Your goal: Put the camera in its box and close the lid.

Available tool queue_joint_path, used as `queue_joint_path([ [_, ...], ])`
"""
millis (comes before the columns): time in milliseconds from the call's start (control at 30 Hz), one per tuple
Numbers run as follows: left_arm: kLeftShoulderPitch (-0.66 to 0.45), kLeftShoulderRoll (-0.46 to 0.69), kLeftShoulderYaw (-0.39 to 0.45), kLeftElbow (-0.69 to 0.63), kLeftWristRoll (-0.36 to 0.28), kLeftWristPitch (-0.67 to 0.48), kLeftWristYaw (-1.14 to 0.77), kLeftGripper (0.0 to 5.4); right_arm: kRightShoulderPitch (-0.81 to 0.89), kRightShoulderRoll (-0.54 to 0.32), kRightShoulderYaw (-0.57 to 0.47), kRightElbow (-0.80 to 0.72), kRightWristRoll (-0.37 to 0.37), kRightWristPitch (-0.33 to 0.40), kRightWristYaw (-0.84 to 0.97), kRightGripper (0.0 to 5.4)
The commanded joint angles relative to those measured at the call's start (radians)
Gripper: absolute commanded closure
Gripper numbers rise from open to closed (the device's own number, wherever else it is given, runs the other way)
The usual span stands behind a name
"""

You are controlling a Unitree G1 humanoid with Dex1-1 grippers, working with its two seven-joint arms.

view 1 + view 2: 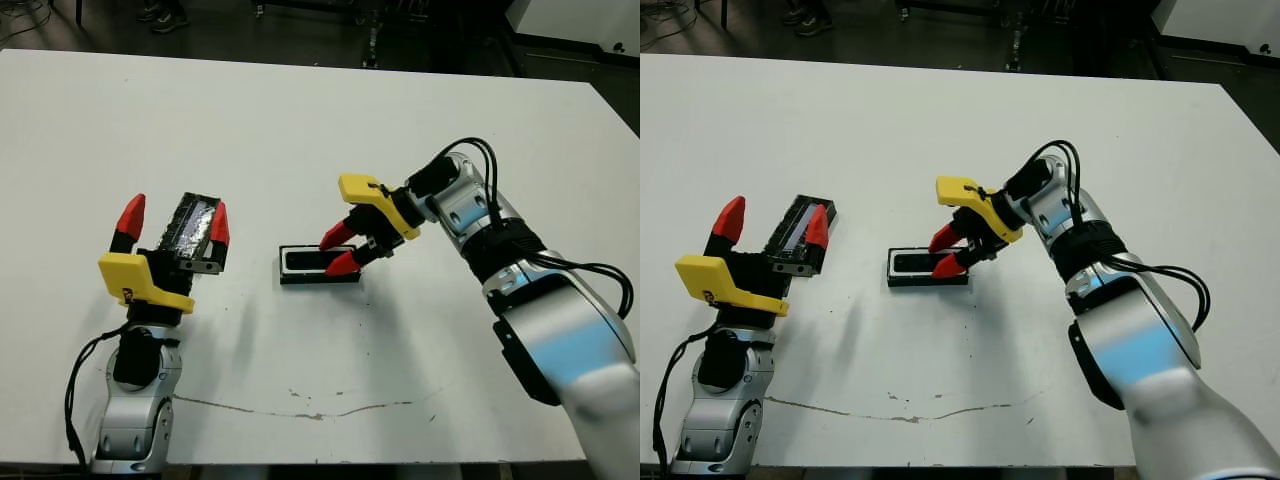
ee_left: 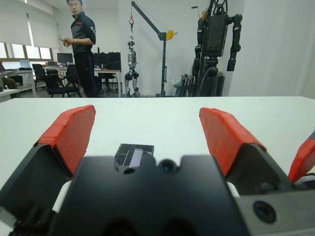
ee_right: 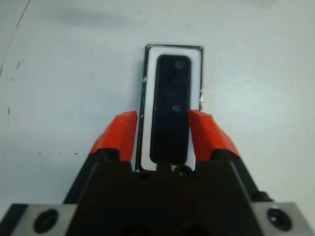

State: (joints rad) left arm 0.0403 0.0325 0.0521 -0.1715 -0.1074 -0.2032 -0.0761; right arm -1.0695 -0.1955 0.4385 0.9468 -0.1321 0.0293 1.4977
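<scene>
The small glossy black oblong camera (image 3: 172,112) lies flat inside the low-walled black box with white lining (image 1: 319,266), near the middle of the white bench (image 1: 300,130). Its long axis follows the box's long axis, running left to right across the bench, in line with the right arm's reach. The right tool (image 1: 341,249) hangs right over the box's right end, red-tipped fingers (image 3: 119,133) parted to either side of the camera, straddling its near end; they sit close alongside, with a sliver of white lining showing on each side. The flat black lid with silvery panel (image 1: 801,230) lies well to the left, its long axis angled away from the robot. The left tool (image 1: 172,222) hovers spread wide, empty, just by the lid.
</scene>
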Motion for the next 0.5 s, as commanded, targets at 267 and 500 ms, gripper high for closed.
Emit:
queue_joint_path([
  [267, 0.008, 0.002, -0.004, 0.007, 0.009, 0.002, 0.000, 0.00, 0.007, -0.024, 0.028, 0.010, -0.041, 0.017, -0.007, 0.92],
  [500, 0.008, -0.001, -0.002, 0.002, -0.008, 0.011, -0.005, 0.00, -0.005, -0.045, -0.010, -0.011, -0.014, 0.025, -0.023, 0.06],
])
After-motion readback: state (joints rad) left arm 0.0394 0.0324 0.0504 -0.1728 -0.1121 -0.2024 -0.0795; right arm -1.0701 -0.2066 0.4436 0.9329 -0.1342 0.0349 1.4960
